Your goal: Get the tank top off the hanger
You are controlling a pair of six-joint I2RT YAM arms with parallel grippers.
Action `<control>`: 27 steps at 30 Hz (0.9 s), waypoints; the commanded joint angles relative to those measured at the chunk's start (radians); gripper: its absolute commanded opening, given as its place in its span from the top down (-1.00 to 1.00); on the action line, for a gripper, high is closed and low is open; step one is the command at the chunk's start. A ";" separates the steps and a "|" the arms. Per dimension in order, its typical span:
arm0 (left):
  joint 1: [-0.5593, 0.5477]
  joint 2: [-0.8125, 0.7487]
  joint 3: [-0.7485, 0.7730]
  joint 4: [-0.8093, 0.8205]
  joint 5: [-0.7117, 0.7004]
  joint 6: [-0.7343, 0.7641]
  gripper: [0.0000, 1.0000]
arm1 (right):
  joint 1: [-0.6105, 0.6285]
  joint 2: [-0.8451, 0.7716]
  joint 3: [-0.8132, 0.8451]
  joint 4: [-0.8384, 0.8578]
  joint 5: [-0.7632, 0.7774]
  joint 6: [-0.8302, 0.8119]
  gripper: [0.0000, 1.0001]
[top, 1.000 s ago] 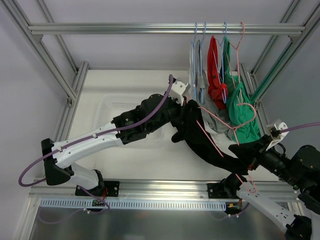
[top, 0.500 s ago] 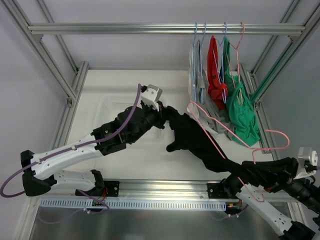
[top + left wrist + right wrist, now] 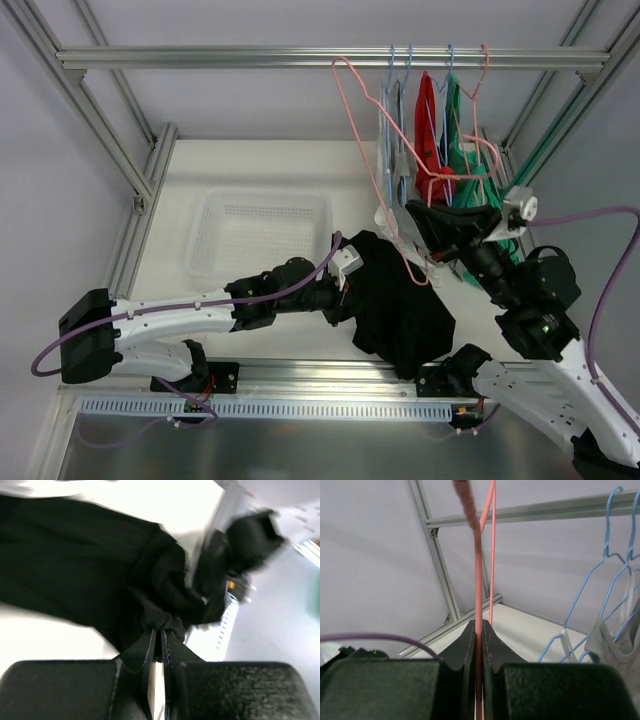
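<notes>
The black tank top (image 3: 400, 315) lies bunched on the table near the front edge. My left gripper (image 3: 347, 284) is shut on a fold of it at its left side. In the left wrist view the fingertips (image 3: 160, 630) pinch the black cloth (image 3: 75, 545). My right gripper (image 3: 442, 218) is shut on the pink wire hanger (image 3: 362, 130) and holds it raised, one corner up near the rail. In the right wrist view the jaws (image 3: 479, 627) clamp the pink wire (image 3: 478, 570). The hanger's low corner sits just above the tank top's upper edge; I cannot tell whether they touch.
A clear plastic basket (image 3: 260, 235) stands on the table at the back left. The top rail (image 3: 250, 57) carries blue and pink hangers with grey (image 3: 398, 150), red (image 3: 428, 130) and green (image 3: 462, 140) tops, right behind my right gripper. Frame posts line both sides.
My left gripper pulled the tank top down toward the front edge. My right gripper swung the pink hanger up and back toward the rail, out of the stretched cloth.
</notes>
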 commanded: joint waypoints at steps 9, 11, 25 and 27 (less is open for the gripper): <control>-0.008 -0.159 0.119 -0.239 -0.336 -0.010 -0.32 | 0.014 0.138 0.364 -0.596 0.282 0.052 0.99; -0.008 -0.217 0.133 -0.300 -0.340 0.016 -0.46 | 0.016 0.177 0.399 -0.642 0.305 0.100 0.99; -0.008 -0.490 0.108 -0.533 -0.485 -0.004 -0.97 | 0.093 0.852 1.047 -0.926 0.609 0.020 0.99; -0.008 -0.490 0.105 -0.543 -0.485 -0.011 -0.97 | 0.091 0.933 1.182 -0.924 0.659 -0.015 0.99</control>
